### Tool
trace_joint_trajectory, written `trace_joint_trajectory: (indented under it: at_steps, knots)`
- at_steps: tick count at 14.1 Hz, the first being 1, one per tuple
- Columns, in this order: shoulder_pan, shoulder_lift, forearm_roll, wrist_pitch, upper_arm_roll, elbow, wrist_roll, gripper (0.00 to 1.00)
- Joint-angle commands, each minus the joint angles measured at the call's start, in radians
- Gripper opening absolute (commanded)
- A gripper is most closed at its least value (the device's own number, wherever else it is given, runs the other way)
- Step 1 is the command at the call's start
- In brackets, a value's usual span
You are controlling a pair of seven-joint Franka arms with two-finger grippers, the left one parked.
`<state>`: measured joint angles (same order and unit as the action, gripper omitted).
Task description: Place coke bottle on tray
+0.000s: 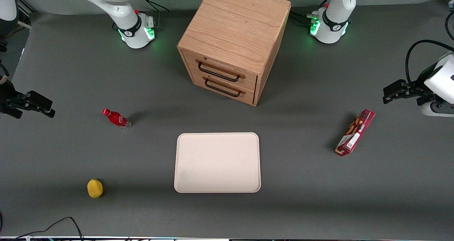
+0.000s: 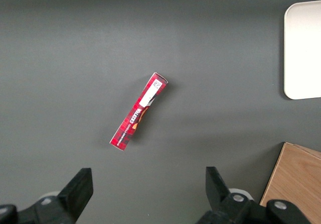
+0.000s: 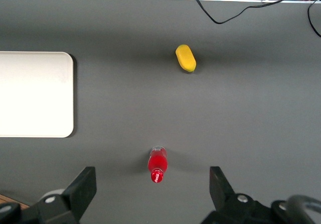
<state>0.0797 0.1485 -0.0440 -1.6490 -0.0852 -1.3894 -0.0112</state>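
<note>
1. The gripper [image 1: 44,109] hangs at the working arm's end of the table [image 1: 71,74], jaws spread wide and empty.
2. The coke bottle [image 1: 116,118] stands upright on the table, near the gripper, cap pointing up.
3. The tray [image 1: 217,162] sits bare toward the table's middle.

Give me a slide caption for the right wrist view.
Open gripper above the coke bottle, tray empty.
</note>
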Motion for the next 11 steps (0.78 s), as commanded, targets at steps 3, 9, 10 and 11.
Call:
trace_joint_trajectory:
  at_steps: [3,9,10,11]
  knots:
    - [0.009,-0.003,0.001,0.011,-0.008,0.001,-0.015,1.00]
    - [0.009,0.005,0.004,0.011,-0.008,0.001,-0.013,1.00]
    - [0.009,0.005,0.004,0.011,-0.008,0.003,-0.013,1.00]
    - [0.009,0.005,0.004,0.011,-0.008,0.001,-0.013,1.00]
